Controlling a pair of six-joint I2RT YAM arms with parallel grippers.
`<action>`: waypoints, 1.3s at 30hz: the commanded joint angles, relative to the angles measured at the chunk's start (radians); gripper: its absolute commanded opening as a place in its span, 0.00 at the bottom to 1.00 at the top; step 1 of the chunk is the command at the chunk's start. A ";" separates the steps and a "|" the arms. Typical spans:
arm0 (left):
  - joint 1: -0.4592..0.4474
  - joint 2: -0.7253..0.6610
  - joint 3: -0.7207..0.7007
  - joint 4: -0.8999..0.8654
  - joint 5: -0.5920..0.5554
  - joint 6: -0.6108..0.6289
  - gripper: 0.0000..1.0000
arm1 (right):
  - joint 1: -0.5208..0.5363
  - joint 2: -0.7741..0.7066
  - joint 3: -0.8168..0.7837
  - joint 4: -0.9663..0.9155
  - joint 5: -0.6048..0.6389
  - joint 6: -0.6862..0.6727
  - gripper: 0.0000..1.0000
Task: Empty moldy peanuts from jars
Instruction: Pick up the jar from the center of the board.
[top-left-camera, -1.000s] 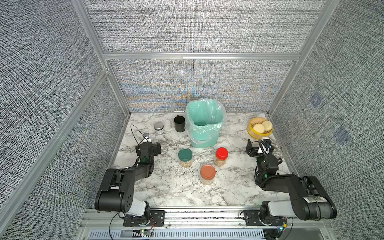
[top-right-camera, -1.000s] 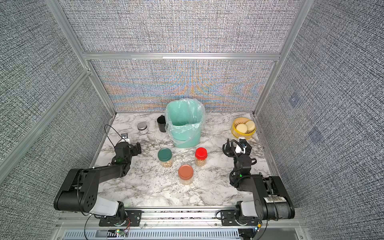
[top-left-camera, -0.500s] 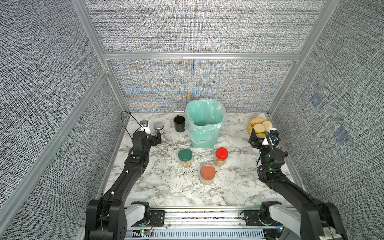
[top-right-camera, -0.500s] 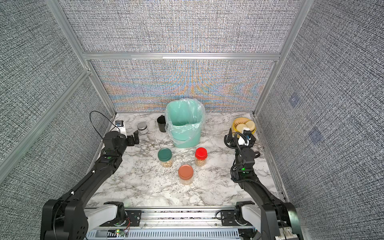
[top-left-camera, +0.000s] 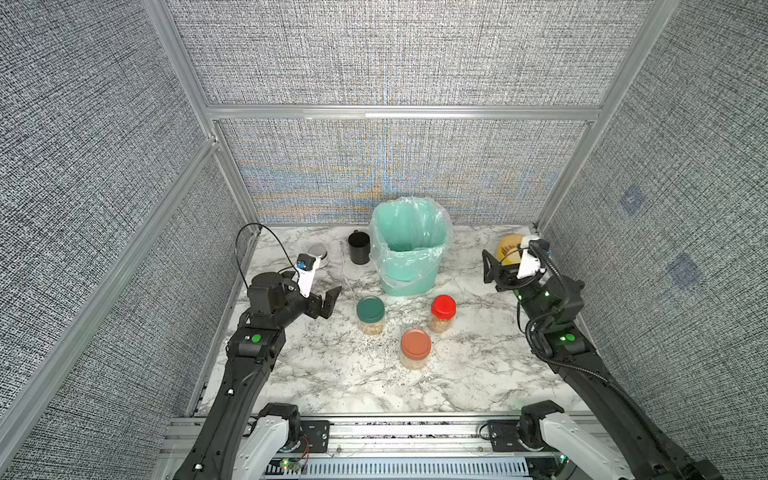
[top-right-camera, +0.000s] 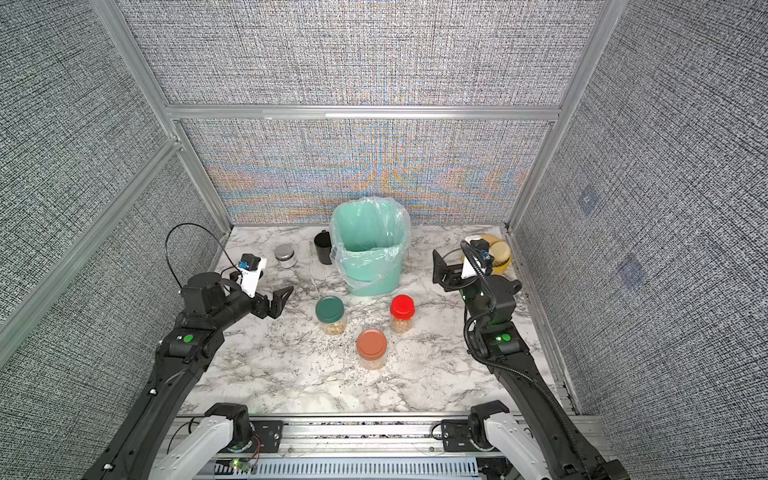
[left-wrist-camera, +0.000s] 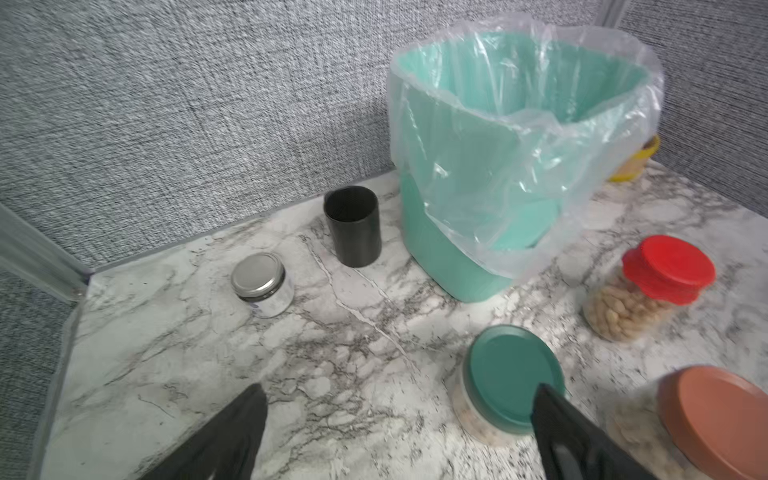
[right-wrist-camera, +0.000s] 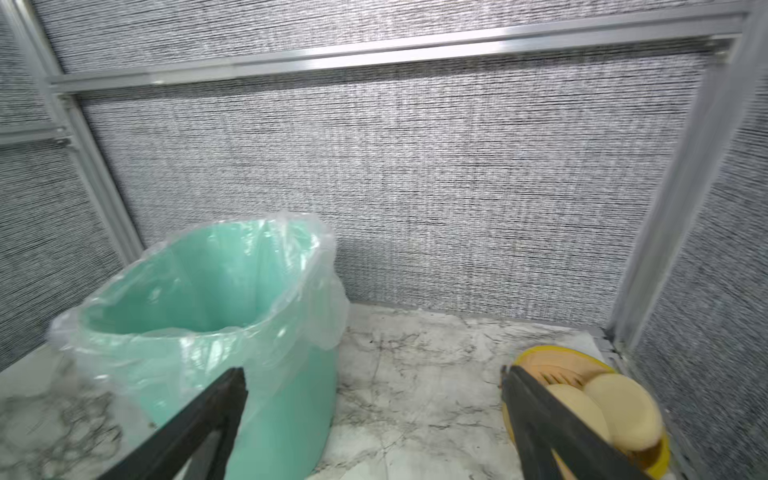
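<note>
Three clear jars of moldy peanuts (left-wrist-camera: 619, 311) stand upright with lids on, mid-table: green-lidded (top-left-camera: 370, 309), red-lidded (top-left-camera: 443, 307) and terracotta-lidded (top-left-camera: 416, 344). My left gripper (top-left-camera: 328, 301) hovers just left of the green-lidded jar (left-wrist-camera: 513, 376), open and empty, with the jar beside one fingertip rather than between the jaws. My right gripper (top-left-camera: 498, 266) hangs raised at the back right, open and empty, between the bin and the yellow bowl. Its wrist view shows no jars.
A mint bin (top-left-camera: 409, 270) lined with a clear bag stands at the back centre. A black mug (top-left-camera: 359, 248) and a silver-lidded tin (top-left-camera: 318, 253) sit to its left. A yellow bowl (right-wrist-camera: 540, 357) of cream discs is in the back right corner.
Both arms have unfolded from a low rest pose and risen. The left gripper swung right toward the green-lidded jar, and the right gripper lifted toward the back. The jars have not moved.
</note>
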 joint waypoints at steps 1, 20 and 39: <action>-0.003 -0.028 -0.029 -0.041 0.078 0.035 0.99 | 0.050 0.008 0.047 -0.231 -0.038 -0.005 0.98; -0.006 0.060 -0.048 0.078 0.244 0.059 1.00 | 0.238 0.098 0.116 -0.658 -0.126 0.214 0.98; -0.006 0.148 -0.047 0.147 0.268 0.066 1.00 | 0.308 0.358 0.220 -0.693 0.062 0.315 0.98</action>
